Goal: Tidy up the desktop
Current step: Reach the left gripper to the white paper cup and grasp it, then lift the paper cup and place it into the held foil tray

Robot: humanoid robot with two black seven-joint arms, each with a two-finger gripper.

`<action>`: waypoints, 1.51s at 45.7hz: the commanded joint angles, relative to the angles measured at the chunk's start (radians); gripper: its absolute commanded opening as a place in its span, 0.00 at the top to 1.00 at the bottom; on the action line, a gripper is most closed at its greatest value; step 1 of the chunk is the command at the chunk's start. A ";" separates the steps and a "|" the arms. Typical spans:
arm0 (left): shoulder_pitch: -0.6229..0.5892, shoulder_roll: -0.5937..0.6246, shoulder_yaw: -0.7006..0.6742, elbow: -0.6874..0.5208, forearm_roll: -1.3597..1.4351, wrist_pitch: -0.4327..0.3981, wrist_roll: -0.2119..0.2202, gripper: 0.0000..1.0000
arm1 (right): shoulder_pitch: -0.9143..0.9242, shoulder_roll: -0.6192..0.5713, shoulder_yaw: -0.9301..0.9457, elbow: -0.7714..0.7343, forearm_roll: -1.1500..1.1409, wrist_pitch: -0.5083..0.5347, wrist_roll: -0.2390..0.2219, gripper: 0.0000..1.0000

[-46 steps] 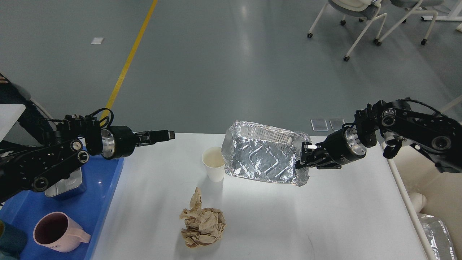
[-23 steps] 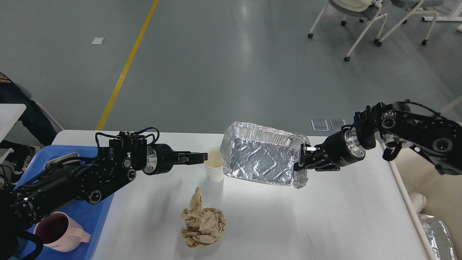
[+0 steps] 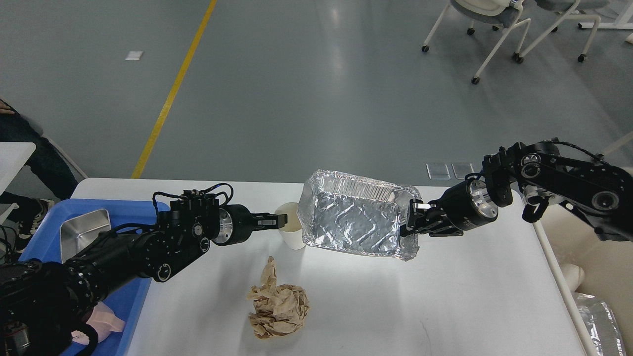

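Observation:
The white desktop [image 3: 470,296] holds a white paper cup [image 3: 293,236] and a crumpled ball of brown paper [image 3: 278,307]; a silver foil tray [image 3: 353,222] is held above it. My right gripper [image 3: 413,221] is shut on the foil tray's right rim and holds it tilted, lifted off the desktop, right beside the cup. My left gripper [image 3: 278,221] reaches in from the left and its tip is at the cup's left rim. Its fingers are seen edge-on, so I cannot tell how they stand.
A blue plastic tray [image 3: 143,207] at the desktop's left holds a steel container [image 3: 84,233] and a pink mug [image 3: 106,321], mostly hidden by my left arm. A cream-coloured bin [image 3: 593,262] with foil [image 3: 598,321] in it stands off the right edge. Chairs stand far behind.
My left arm has swung right and down from above the blue tray to the cup's rim. My right gripper has shifted the foil tray slightly left, towards the cup.

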 commanded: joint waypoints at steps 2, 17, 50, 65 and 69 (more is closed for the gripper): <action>-0.007 -0.018 -0.001 0.013 0.000 -0.005 -0.006 1.00 | 0.000 0.000 -0.001 0.003 0.000 -0.006 0.000 1.00; -0.046 0.135 -0.004 -0.074 -0.006 -0.133 -0.013 1.00 | 0.000 0.000 -0.001 0.003 0.000 -0.011 0.000 1.00; -0.509 0.813 -0.022 -0.729 -0.016 -0.514 -0.010 0.99 | -0.011 0.044 -0.037 -0.002 -0.001 -0.011 -0.002 1.00; -0.688 0.530 -0.004 -0.678 -0.030 -0.586 -0.001 0.98 | -0.011 0.044 -0.035 0.001 -0.001 -0.011 -0.002 1.00; -0.672 0.436 -0.001 -0.651 -0.014 -0.583 0.005 0.98 | -0.009 0.046 -0.035 0.001 -0.001 -0.011 -0.002 1.00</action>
